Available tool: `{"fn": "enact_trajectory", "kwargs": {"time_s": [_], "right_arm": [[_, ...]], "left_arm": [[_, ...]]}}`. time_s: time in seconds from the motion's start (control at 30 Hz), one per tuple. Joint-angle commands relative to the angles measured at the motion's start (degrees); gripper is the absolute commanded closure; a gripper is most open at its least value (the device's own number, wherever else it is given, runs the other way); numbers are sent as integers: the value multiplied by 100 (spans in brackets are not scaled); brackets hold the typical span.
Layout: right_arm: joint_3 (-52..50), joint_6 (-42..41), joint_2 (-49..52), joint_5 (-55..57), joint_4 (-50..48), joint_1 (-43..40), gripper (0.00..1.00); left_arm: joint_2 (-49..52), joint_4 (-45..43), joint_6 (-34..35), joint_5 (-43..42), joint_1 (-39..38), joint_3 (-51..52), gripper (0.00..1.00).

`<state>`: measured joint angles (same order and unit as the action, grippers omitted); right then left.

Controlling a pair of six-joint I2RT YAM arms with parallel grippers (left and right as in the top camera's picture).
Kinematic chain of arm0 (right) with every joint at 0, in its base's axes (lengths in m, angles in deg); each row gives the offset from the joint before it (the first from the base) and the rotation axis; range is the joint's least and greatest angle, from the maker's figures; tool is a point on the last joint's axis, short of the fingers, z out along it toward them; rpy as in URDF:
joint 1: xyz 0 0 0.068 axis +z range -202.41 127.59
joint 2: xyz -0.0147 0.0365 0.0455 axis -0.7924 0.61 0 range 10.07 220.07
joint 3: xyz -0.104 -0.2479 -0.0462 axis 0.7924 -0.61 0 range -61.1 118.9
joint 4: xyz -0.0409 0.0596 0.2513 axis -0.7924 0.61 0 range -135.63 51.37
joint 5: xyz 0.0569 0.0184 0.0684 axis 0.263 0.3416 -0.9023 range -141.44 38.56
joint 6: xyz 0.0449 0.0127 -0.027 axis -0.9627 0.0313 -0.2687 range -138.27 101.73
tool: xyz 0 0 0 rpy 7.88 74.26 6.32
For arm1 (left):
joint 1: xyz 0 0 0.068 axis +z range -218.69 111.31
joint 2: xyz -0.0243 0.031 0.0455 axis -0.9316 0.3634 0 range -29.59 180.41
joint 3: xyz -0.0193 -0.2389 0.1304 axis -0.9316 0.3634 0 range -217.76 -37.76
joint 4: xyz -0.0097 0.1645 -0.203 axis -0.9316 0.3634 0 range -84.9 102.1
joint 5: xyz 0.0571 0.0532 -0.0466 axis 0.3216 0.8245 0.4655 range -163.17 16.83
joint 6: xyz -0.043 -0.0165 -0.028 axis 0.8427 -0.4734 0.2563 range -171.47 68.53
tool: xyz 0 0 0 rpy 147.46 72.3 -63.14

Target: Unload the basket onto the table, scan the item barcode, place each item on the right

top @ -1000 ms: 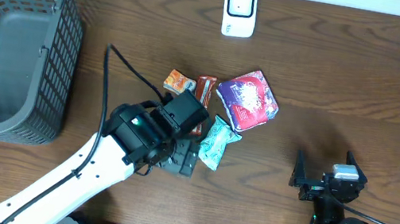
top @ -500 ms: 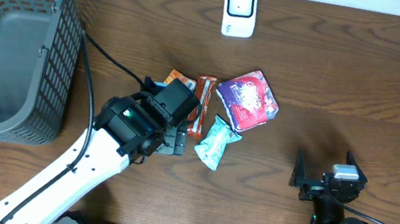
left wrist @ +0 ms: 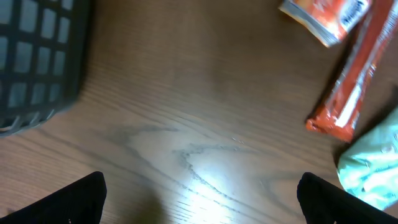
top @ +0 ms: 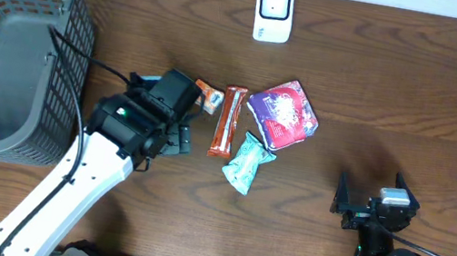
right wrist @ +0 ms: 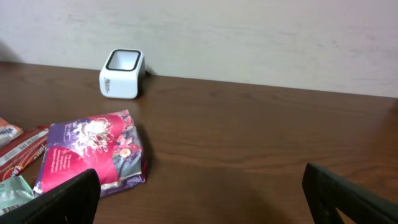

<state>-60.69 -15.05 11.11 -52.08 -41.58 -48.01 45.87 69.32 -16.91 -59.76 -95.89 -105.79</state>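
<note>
Several snack packets lie mid-table: an orange packet (top: 209, 95), a red bar (top: 228, 121), a purple packet (top: 282, 114) and a mint-green packet (top: 247, 162). The white barcode scanner (top: 274, 11) stands at the far edge, also in the right wrist view (right wrist: 122, 74). My left gripper (top: 173, 138) hangs open just left of the pile, over bare wood (left wrist: 202, 202); the red bar (left wrist: 351, 87) and orange packet (left wrist: 329, 18) lie to its upper right. My right gripper (top: 371, 198) rests open near the front right, holding nothing (right wrist: 202, 199).
A large dark mesh basket (top: 2, 46) fills the back left corner; its wall (left wrist: 37, 56) shows close to the left gripper. A black cable runs from the left arm toward the basket. The purple packet (right wrist: 93, 155) lies ahead-left of the right gripper.
The left arm has swung left and back off the pile toward the basket, uncovering the red bar and orange packet. The packets and the right arm have stayed put.
</note>
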Motion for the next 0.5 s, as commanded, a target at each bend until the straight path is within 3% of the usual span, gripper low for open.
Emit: {"fn": "enact_trajectory", "kwargs": {"time_s": [0.0, 0.47], "right_arm": [[-9, 48, 11, 7, 24, -35, 1], [-9, 48, 11, 7, 24, -35, 1]], "left_arm": [[17, 13, 114, 120, 129, 31, 2], [17, 50, 111, 118, 142, 31, 2]]}}
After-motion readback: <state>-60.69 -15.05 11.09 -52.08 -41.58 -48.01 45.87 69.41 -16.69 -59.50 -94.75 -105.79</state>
